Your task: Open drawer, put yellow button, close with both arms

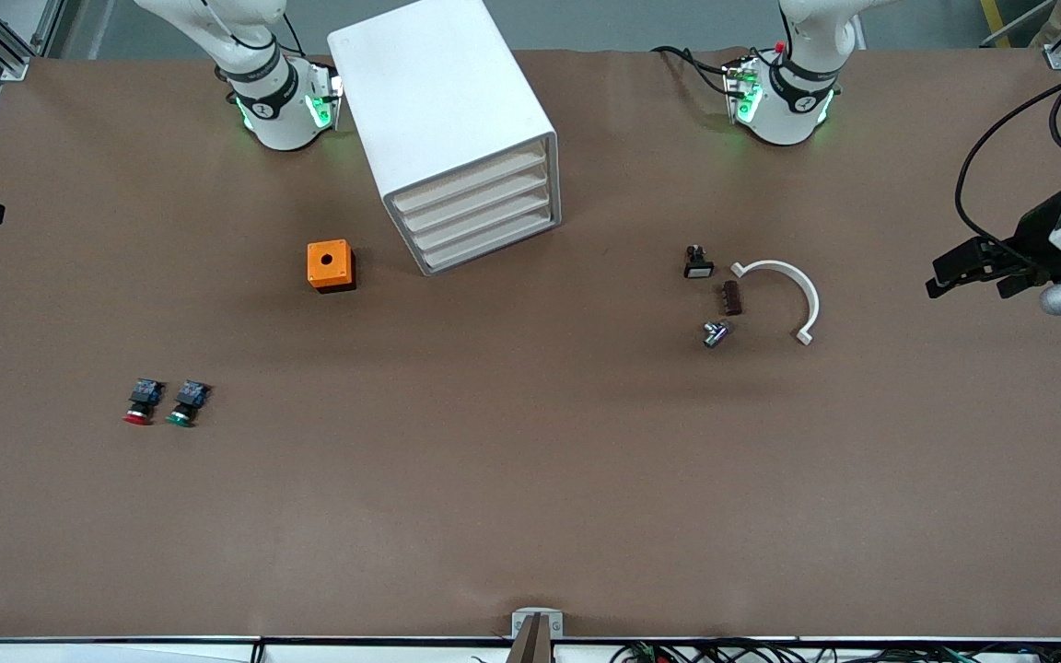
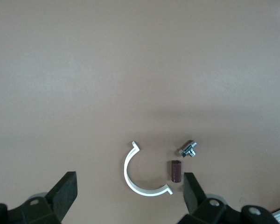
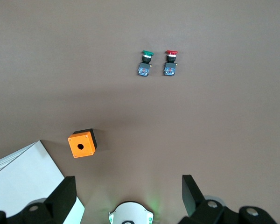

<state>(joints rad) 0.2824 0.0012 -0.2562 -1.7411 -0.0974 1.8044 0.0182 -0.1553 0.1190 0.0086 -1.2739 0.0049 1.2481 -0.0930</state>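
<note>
The white cabinet [image 1: 438, 92] stands near the right arm's base, with all four beige drawer fronts flush. Its top drawer [image 1: 471, 180] is shut. The yellow button sits beside the cabinet. My left gripper [image 1: 963, 276] is open and empty, up in the air over the left arm's end of the table. In the left wrist view its black fingers [image 2: 65, 186] stand wide apart around nothing [image 2: 128, 179]. My right gripper [image 3: 128, 183] is at the left edge of the front view. It is open and empty, high over its own arm's base beside the cabinet [image 3: 23, 177].
The yellow button sits beside the cabinet. A red-capped button [image 1: 138, 403] and a green-capped button [image 1: 186, 405] lie toward the right arm's end. A white half-ring clamp [image 1: 802, 290], a brown cylinder [image 1: 731, 297], a metal bolt [image 1: 715, 333] and a small black part [image 1: 697, 263] lie toward the left arm's end.
</note>
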